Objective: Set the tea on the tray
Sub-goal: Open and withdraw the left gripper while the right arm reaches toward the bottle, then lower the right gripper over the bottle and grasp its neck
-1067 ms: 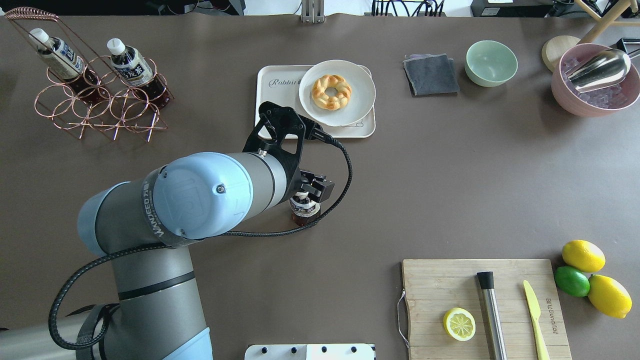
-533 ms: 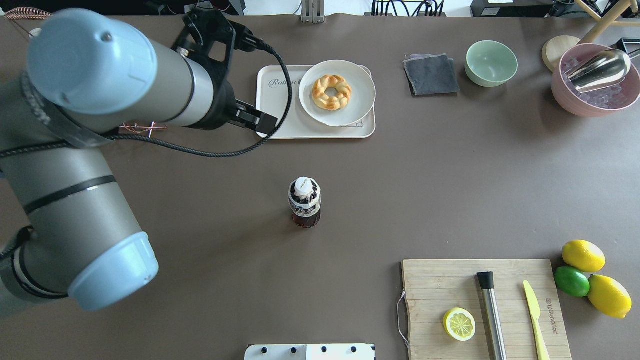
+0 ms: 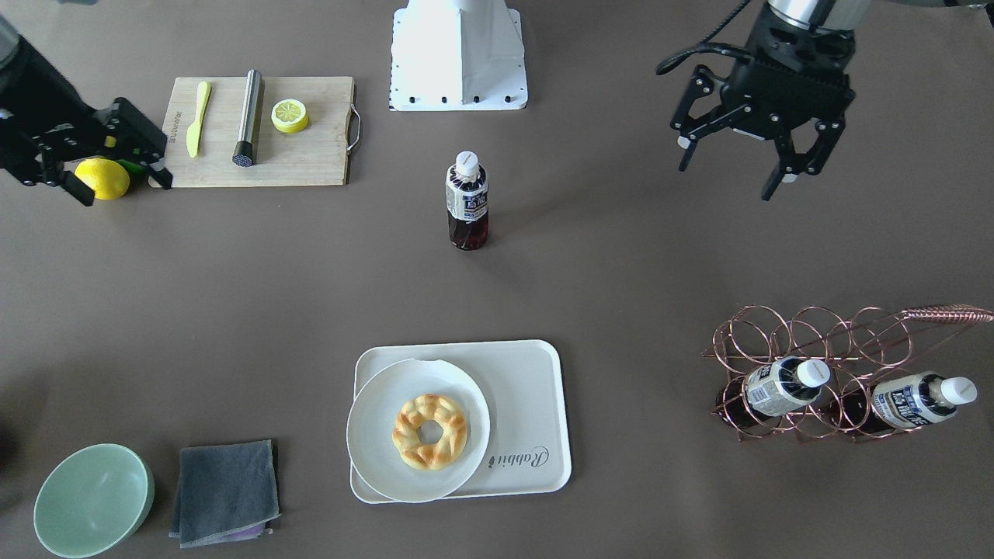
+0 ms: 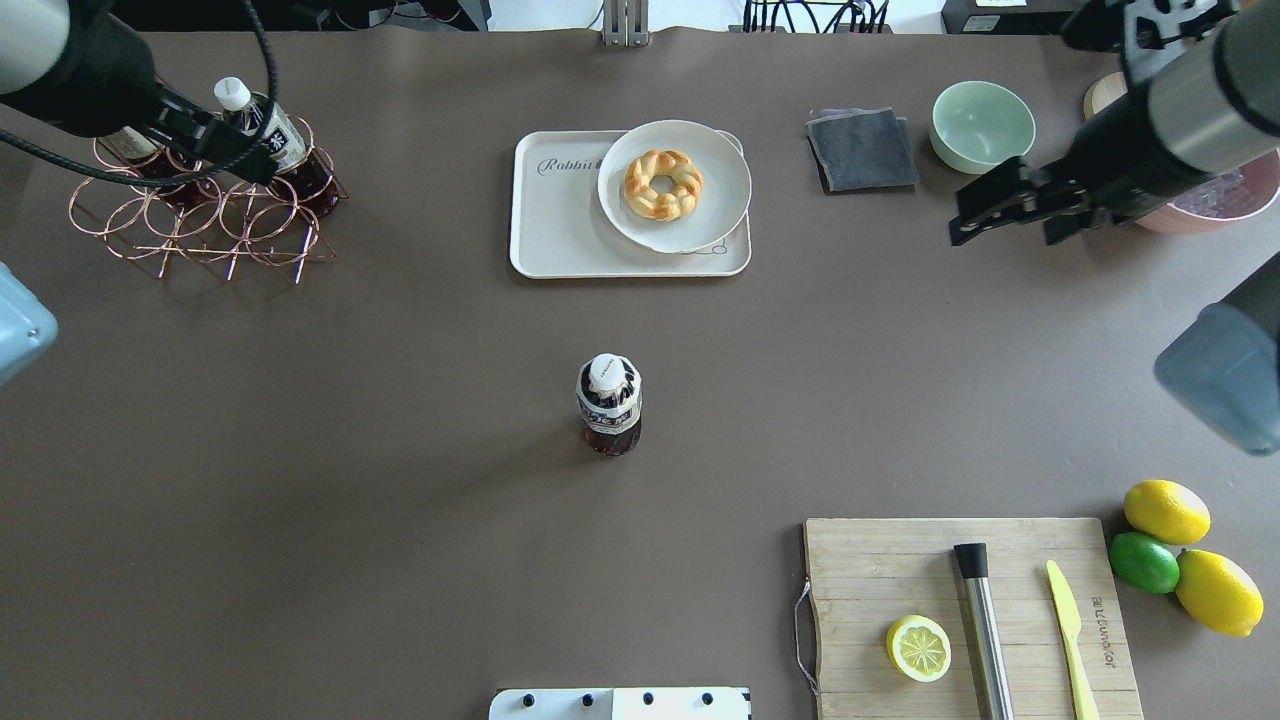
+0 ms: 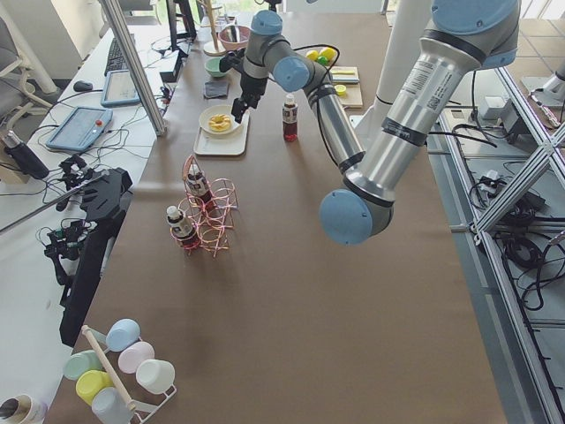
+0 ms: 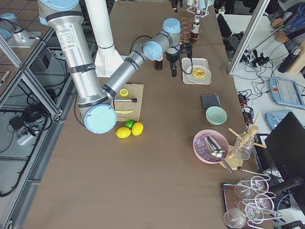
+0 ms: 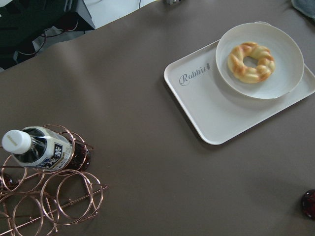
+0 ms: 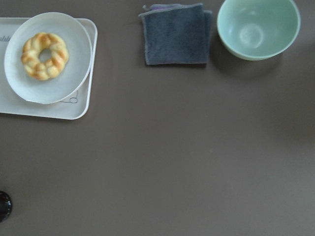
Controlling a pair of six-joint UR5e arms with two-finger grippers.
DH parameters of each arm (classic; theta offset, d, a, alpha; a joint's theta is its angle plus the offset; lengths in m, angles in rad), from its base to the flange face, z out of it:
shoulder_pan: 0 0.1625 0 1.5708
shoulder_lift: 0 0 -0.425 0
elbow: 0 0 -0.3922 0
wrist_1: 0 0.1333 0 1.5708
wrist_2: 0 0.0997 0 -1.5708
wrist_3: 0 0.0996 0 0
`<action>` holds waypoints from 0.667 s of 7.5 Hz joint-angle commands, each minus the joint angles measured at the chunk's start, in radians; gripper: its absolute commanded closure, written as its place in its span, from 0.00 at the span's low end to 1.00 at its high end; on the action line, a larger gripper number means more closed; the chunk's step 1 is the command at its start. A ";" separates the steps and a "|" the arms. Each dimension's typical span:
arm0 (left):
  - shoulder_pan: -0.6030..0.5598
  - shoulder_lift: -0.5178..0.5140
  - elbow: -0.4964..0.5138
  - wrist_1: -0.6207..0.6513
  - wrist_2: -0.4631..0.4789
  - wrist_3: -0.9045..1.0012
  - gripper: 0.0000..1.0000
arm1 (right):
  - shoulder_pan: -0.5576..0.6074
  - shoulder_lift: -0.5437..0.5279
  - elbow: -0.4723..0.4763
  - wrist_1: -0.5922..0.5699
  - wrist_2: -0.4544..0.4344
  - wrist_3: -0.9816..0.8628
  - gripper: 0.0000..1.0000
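room: grey metal frame posts (image 5: 132,71) stand beside the workspace, and a long white side bench (image 5: 97,97) with tablets and loose cables runs along the edge across from the robot
wide matte dark brown tabletop (image 4: 400,520): it carries everything below
two grey-and-pale-blue arms: the left arm (image 4: 50,60) comes in at its own near corner, the right arm (image 4: 1190,110) at the opposite one, both raised off the surface
pale wooden rectangular cutting board (image 4: 870,570): lies near the robot on its right, with a lemon half on it
copper wire rack (image 4: 200,220): stands at the far left and holds two bottles lying tilted
cream-white rectangular plastic tray (image 4: 560,230): lies far centre, flat
round white plate (image 4: 720,170): rests on the tray's right part and bears a braided golden ring pastry (image 4: 662,184)
small clear plastic tea bottle (image 4: 610,405) with white cap and dark reddish liquid: upright on bare tabletop at the middle, well apart from the tray and nearer the robot
left jaws: spread apart and empty, up in the air by the wire rack, well apart from the tea bottle
right jaws: spread apart and empty, up above the right side, likewise well apart from the tea bottle
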 commanded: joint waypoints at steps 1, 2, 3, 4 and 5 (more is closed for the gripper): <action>-0.164 0.209 0.045 -0.171 -0.159 0.181 0.05 | -0.349 0.238 -0.001 -0.035 -0.257 0.294 0.00; -0.178 0.260 0.050 -0.234 -0.176 0.181 0.05 | -0.420 0.321 -0.021 -0.070 -0.307 0.374 0.00; -0.179 0.266 0.057 -0.256 -0.176 0.179 0.05 | -0.463 0.406 -0.091 -0.073 -0.353 0.450 0.00; -0.179 0.266 0.060 -0.256 -0.177 0.178 0.05 | -0.510 0.480 -0.177 -0.073 -0.411 0.491 0.01; -0.178 0.266 0.062 -0.256 -0.177 0.175 0.05 | -0.526 0.513 -0.211 -0.073 -0.423 0.502 0.02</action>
